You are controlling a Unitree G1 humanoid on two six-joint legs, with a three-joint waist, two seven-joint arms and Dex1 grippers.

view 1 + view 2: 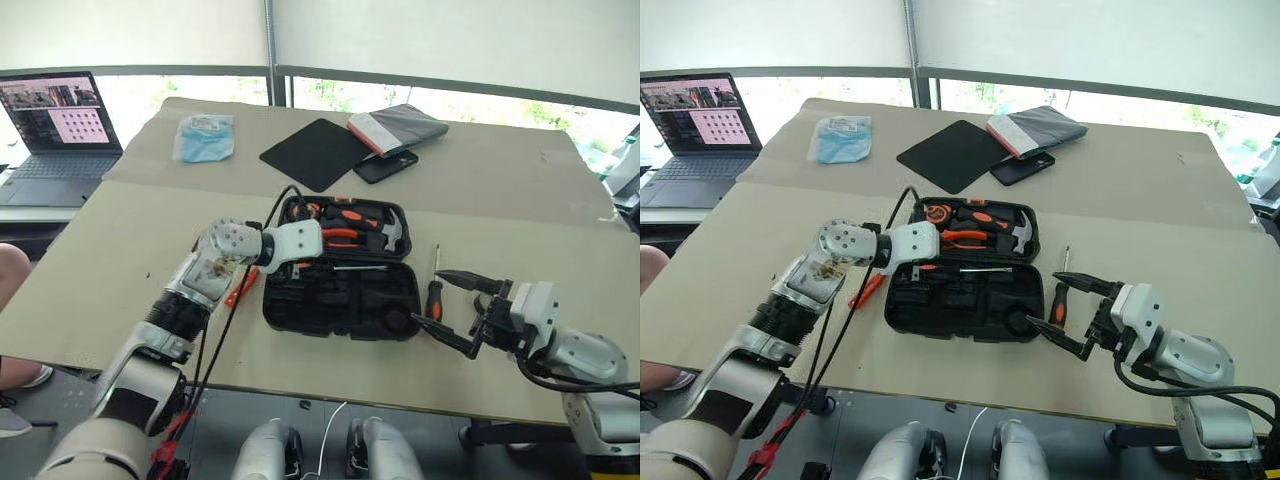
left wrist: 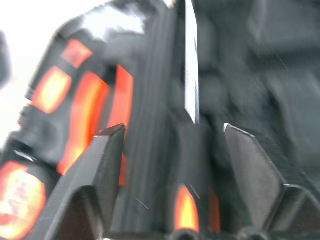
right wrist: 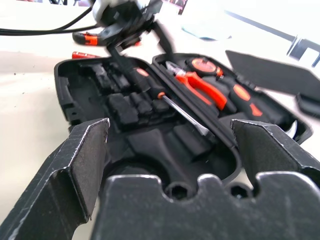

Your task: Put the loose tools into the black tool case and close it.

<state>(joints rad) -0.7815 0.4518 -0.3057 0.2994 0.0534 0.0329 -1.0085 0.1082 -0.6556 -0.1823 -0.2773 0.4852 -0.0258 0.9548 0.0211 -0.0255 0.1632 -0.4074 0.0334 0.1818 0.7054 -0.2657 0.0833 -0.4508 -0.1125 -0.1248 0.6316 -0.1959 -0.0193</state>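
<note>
The right gripper sat nearest, at the near right of the table, its two black fingers spread wide and holding nothing, just right of the black tool case. The case lay open at mid-table with two halves. The far half held orange-handled pliers and a hammer. One screwdriver lay in the near half along the hinge. The left gripper hung over the case's left end, its fingers parted on either side of that screwdriver's handle; whether they touched it I could not tell. One more black-and-orange screwdriver lay loose right of the case, and two tools, one red and one black-and-orange, lay left of it.
</note>
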